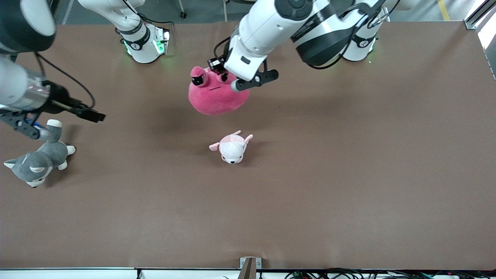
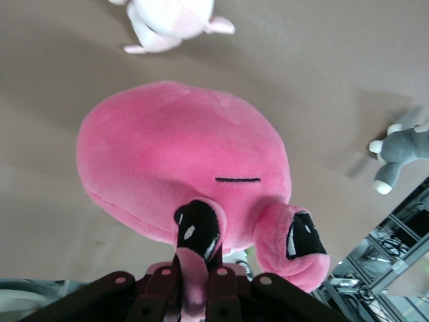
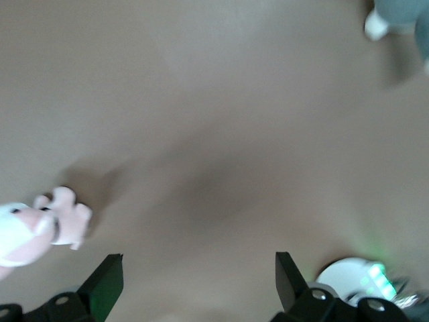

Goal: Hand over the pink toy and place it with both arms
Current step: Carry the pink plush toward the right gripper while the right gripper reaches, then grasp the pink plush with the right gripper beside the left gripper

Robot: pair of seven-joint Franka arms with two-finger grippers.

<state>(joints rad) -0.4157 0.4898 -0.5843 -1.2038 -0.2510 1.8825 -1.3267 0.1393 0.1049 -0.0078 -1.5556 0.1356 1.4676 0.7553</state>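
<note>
Puppy plush: the white-and-pink puppy plush (image 1: 232, 148) is the thing you find closest to the front camera, lying on the tabletop (image 1: 348, 174) about midway between the two arms' bases. In the left wrist view it lies on the brown surface past the pink body (image 2: 171, 20), and it also shows at the border of the right wrist view (image 3: 30, 231).

Husky plush: you see the grey-and-white husky plush (image 1: 38, 159) lying on the tabletop close to the edge at the right arm's end, about as near to the front camera as the puppy. Its white paws show in the left wrist view (image 2: 402, 154).

Right gripper: your right gripper (image 1: 58, 116) hangs in the air well clear of the husky, fingers spread wide with nothing between them. In the right wrist view the two fingertips (image 3: 107, 282) stand well apart over bare tabletop.

Pink toy: the pink toy (image 1: 217, 95) hangs in the air, over the tabletop between the puppy and the edge where the arm bases stand. It touches nothing but the fingers holding it.

Left gripper: your left gripper (image 1: 238, 83) is clamped tight on the pink toy; in the left wrist view (image 2: 194, 285) the fingers pinch a fold of plush by one dark eye.
</note>
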